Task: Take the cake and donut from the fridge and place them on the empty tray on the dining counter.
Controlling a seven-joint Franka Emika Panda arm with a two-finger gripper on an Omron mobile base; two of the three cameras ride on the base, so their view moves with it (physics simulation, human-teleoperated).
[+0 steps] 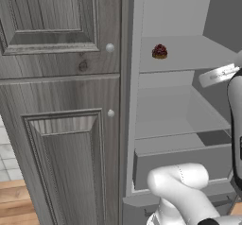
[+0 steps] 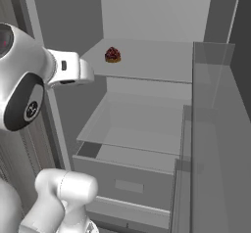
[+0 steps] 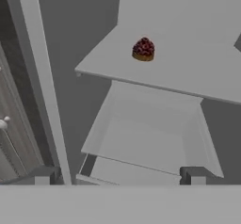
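One cake (image 1: 159, 51) sat alone on the upper shelf (image 2: 147, 60) of the open fridge (image 1: 134, 125) — small, round, dark brown with a reddish top. From the left base view it stood near the shelf's left front corner; from the right base view I saw it (image 2: 112, 55) toward the left of the shelf, a little back from the front edge. In the hand view the cake (image 3: 143, 49) lay above the middle of the picture, upright, with nothing touching it.

Below that shelf I had a second pale grey shelf (image 2: 142, 124), and under it the drawer (image 2: 127, 180) with its front wall toward me. To the left of the fridge stood the grey wood-panelled cabinet (image 1: 61, 101) with two small round knobs (image 1: 110, 48).

The gripper (image 3: 120, 180) had its two dark finger tips (image 3: 42, 178) at the bottom of the hand view, set far apart — jaws spread wide with nothing between them. It was well short of the cake, out in front of the fridge opening, and the arm's white links (image 2: 29, 80) rose at the left of the right base view.
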